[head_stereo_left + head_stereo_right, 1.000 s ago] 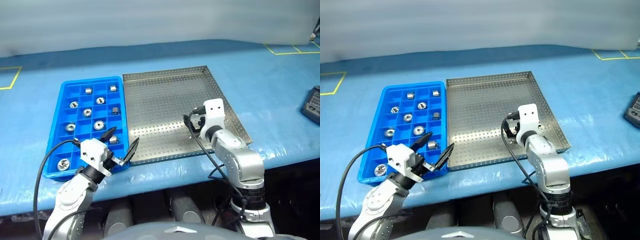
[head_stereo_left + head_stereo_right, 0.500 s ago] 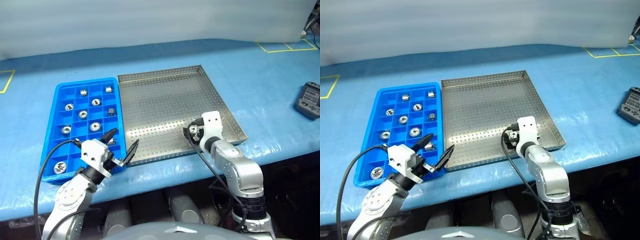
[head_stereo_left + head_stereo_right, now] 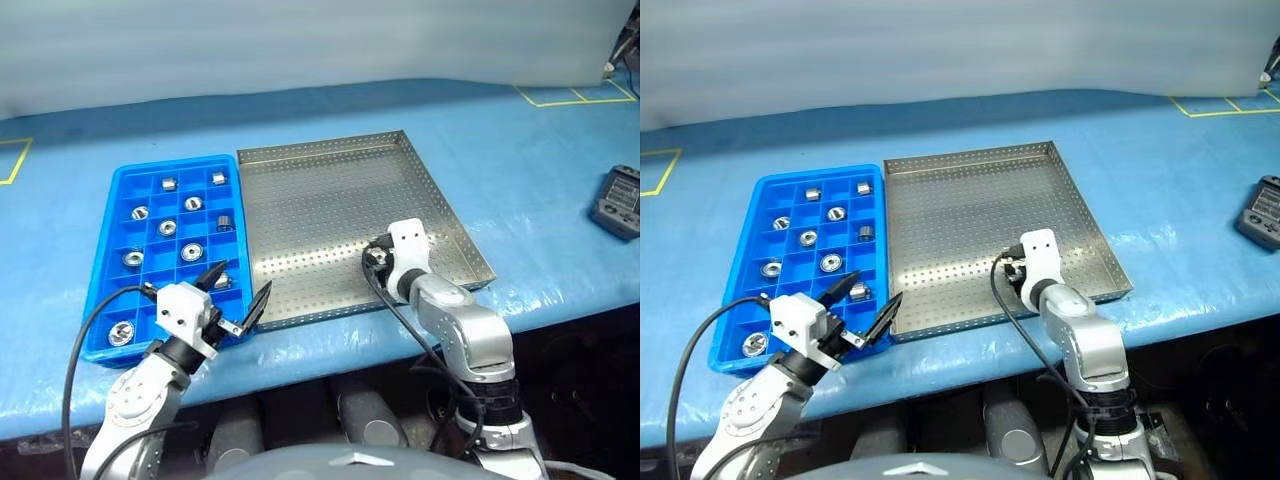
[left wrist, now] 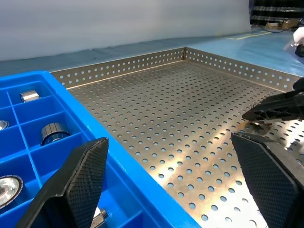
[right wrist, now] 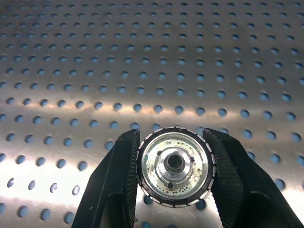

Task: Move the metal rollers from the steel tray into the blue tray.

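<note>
Right gripper (image 5: 174, 164): both black fingers (image 5: 116, 185) clamped on one round shiny silver metal roller (image 5: 175, 165), hollow centre facing the wrist camera, a ribbed edge showing around its rim. The roller sits just over the perforated floor of the large silver-grey steel tray (image 3: 330, 190), near the tray's near edge and toward its right side. No other roller visible on that tray floor.

Left gripper (image 3: 238, 296): jaws spread wide, nothing between them. It hangs over the near right corner of the blue tray, at the seam where the two trays meet, pointing toward the steel tray; the wrist view looks across the perforated floor to the right gripper's fingers on the far side.

Bright blue plastic tray with square compartments (image 3: 112, 262): lies just beside the steel tray on its left, long sides touching or nearly so. Several metal rollers (image 3: 167, 228) rest in separate compartments, one per cell.

Both trays rest on a blue-covered table (image 3: 520, 140). A dark handheld device (image 3: 618, 202) lies well apart at the table's right.
</note>
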